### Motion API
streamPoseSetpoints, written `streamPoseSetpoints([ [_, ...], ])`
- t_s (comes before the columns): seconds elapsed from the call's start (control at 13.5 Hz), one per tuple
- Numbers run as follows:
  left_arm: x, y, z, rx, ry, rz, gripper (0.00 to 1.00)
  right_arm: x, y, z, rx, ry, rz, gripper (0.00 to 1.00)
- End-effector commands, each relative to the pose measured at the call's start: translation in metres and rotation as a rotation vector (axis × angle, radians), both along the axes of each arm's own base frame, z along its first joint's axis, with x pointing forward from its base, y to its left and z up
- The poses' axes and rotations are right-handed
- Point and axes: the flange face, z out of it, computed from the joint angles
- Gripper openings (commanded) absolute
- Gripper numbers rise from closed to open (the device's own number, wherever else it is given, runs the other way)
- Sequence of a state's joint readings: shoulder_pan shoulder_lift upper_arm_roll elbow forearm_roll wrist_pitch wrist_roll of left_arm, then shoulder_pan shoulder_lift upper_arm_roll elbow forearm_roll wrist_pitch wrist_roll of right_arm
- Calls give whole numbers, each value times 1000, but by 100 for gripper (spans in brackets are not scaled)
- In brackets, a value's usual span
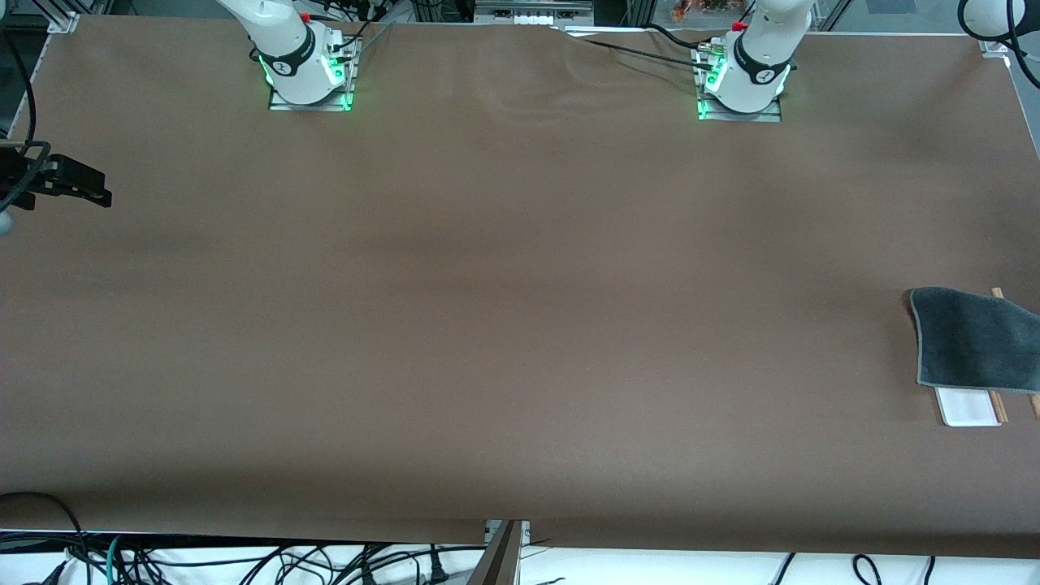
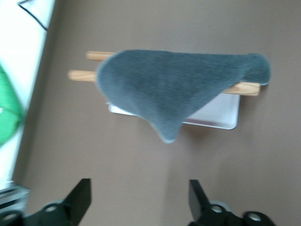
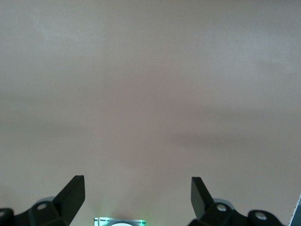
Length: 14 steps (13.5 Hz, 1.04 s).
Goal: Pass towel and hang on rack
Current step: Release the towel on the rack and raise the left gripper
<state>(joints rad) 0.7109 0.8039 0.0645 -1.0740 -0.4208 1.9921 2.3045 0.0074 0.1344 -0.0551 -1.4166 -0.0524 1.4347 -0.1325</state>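
- Left gripper (image 2: 140,200): jaws wide apart, nothing between them, both dark fingers (image 2: 81,197) seen in the left wrist view, up in the air over bare brown table (image 1: 487,325) just beside the rack; no sign of it in the front view.
- Right gripper (image 1: 96,195): jaws likewise wide apart and empty in the right wrist view, fingers (image 3: 74,193) spread over plain brown cover; in the front view hanging at the table's edge at the right arm's end, arm waiting there.
- Towel (image 2: 178,89): dark grey with pale stitched edging, draped over the two wooden rods, free of both grippers, one corner drooping in a point below the rods and over the white base; no red-pink patch showing.
- In the front view, towel (image 1: 971,337) at the table's edge at the left arm's end, partly cut off by the frame.
- Rack (image 2: 218,115): flat white base on the table, two thin light-brown rods running side by side above it, rod ends poking out from under the cloth at both sides; metal cross wire hidden, cannot tell.
- In the front view, rack (image 1: 967,406) showing only a corner of white base and rod tips, on the side of the towel nearer the front camera.
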Motion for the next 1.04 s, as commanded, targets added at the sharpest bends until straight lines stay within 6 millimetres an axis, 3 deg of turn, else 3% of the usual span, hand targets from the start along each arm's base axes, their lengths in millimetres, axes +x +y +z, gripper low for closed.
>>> streamPoseSetpoints([
  [0.0, 11, -14, 43, 36, -34, -35, 100, -1, 3, 6, -10, -9, 22, 100],
  [0.15, 24, -38, 81, 54, -69, -45, 100, -1, 3, 7, -10, -12, 22, 100],
  [0.37, 42, -75, 108, 14, -52, 20, 100, -1, 4, 7, -10, -12, 24, 100],
  [0.67, 65, -119, 114, -58, -9, 109, 100, -1, 4, 7, -9, -14, 24, 100],
  [0.96, 98, -189, 124, -54, 49, 199, 100, -1, 4, 7, -10, -15, 24, 100],
])
